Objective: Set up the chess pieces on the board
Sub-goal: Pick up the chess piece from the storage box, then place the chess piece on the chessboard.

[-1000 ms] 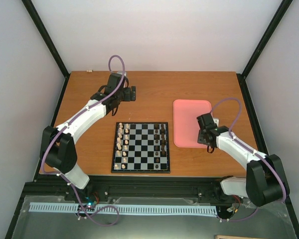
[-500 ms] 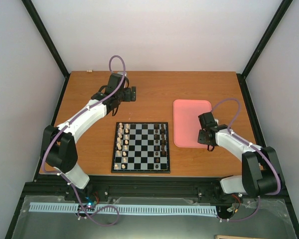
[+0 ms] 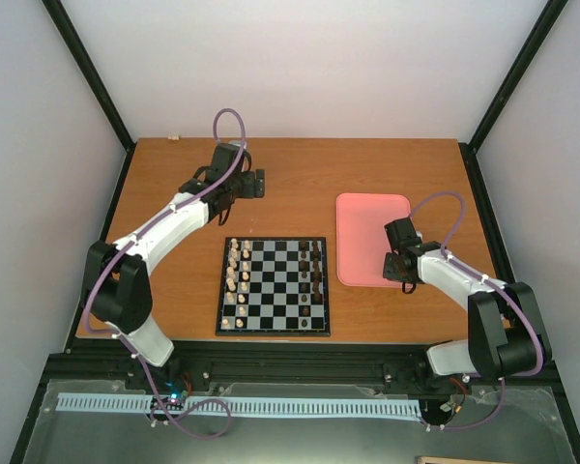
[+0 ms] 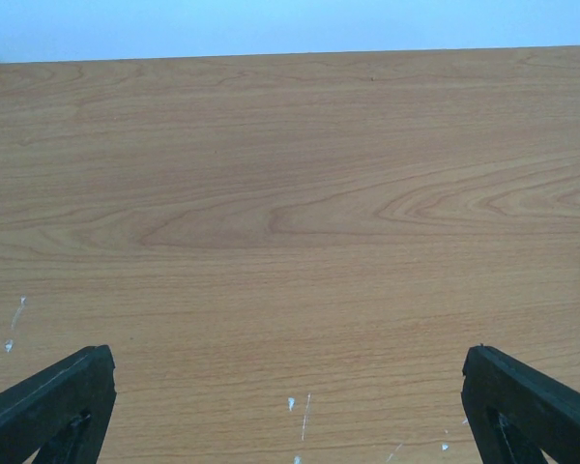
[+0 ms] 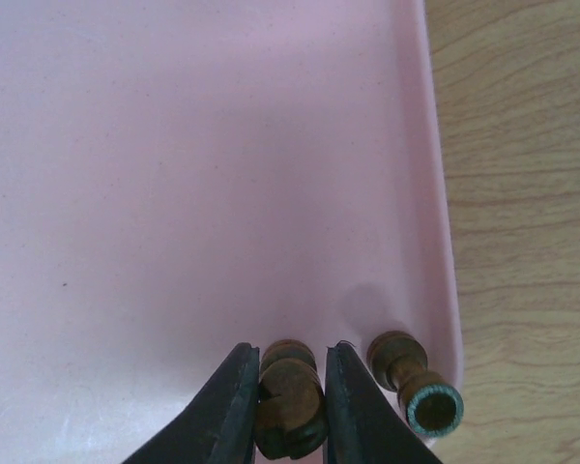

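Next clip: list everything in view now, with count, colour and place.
Table: one, wood-brown, under everything.
Board: one, black frame, grey-white checks, table centre.
Pale pieces: uncountable here, cream, board's left columns.
Dark pieces: uncountable here, brown, board's right columns.
Tray: one, pink, right of board.
Gripped piece: one, brown, at tray's corner.
Loose piece: one, brown, standing beside it by tray wall.
Left gripper: one, black, open above bare table.
Right gripper: one, black, shut on gripped piece.
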`<action>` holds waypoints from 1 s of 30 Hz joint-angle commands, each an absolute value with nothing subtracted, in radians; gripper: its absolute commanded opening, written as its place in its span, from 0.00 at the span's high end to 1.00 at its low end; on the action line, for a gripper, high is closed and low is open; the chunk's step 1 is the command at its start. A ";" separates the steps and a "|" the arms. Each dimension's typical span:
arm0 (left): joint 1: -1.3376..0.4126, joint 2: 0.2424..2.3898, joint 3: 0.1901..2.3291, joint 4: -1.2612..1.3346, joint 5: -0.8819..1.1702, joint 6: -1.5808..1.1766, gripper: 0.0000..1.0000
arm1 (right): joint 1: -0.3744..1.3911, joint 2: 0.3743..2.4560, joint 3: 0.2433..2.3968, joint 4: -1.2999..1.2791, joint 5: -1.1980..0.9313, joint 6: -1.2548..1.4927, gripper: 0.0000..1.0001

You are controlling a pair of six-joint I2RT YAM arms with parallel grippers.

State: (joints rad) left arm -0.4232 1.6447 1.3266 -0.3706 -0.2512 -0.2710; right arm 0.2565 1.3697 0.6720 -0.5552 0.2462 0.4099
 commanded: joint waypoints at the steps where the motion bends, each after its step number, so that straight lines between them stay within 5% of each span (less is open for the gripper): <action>1: -0.422 1.661 1.343 -0.354 -0.259 -0.282 0.00 | 0.249 1.336 0.666 -0.532 0.222 0.402 0.92; 9: -0.421 1.669 1.348 -0.358 -0.265 -0.281 0.00 | 0.322 1.223 0.734 -0.601 0.175 0.409 0.97; 20: -0.421 1.672 1.350 -0.363 -0.271 -0.280 0.00 | 0.826 1.222 0.903 -0.806 0.172 0.544 0.97; 30: -0.422 1.675 1.350 -0.364 -0.268 -0.281 0.00 | 1.043 1.341 0.988 -0.940 0.192 0.611 0.97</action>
State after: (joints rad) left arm -0.4232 1.6619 1.3266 -0.3706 -0.2615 -0.2707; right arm 0.9817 1.2999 0.9623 -0.8742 0.1791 0.5617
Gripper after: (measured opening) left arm 0.997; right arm 0.165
